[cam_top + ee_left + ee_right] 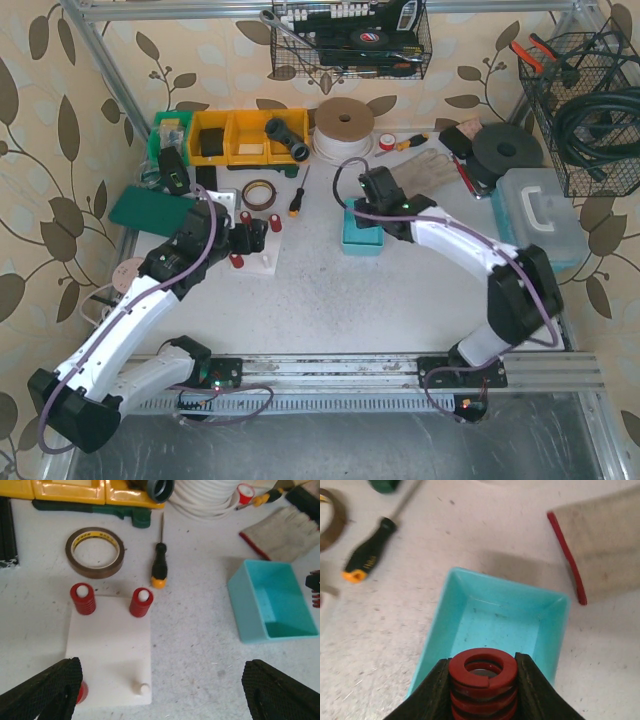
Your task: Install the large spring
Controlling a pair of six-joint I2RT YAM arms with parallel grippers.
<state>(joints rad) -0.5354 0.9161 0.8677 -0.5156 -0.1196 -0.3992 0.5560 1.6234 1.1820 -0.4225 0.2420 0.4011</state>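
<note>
Right up close, the big red spring (pixel 482 682) is squeezed tight between the two black fingers of the right claw (pixel 482 672). It stands upright with its hole facing up, so it can slide straight down onto a peg. The claw hangs over the teal bin (pixel 500 622), and I see nothing else inside the bin.

Over on the left, the white board (pixel 107 650) lies flat on the counter (pixel 200 645). Two small red springs (pixel 82 599) sit on its back pegs. A red bit at the near left corner is mostly hidden by a finger; it may be another spring. The bare white peg (pixel 143 688) at the near right corner has nothing on it, so I think the big spring goes there.

The left claw (pixel 162 690) is spread wide and holds nothing. It hangs high over the board, maybe ready to take the big spring from the right claw.

The big spring is well apart from the board, so it needs carrying across first.
</note>
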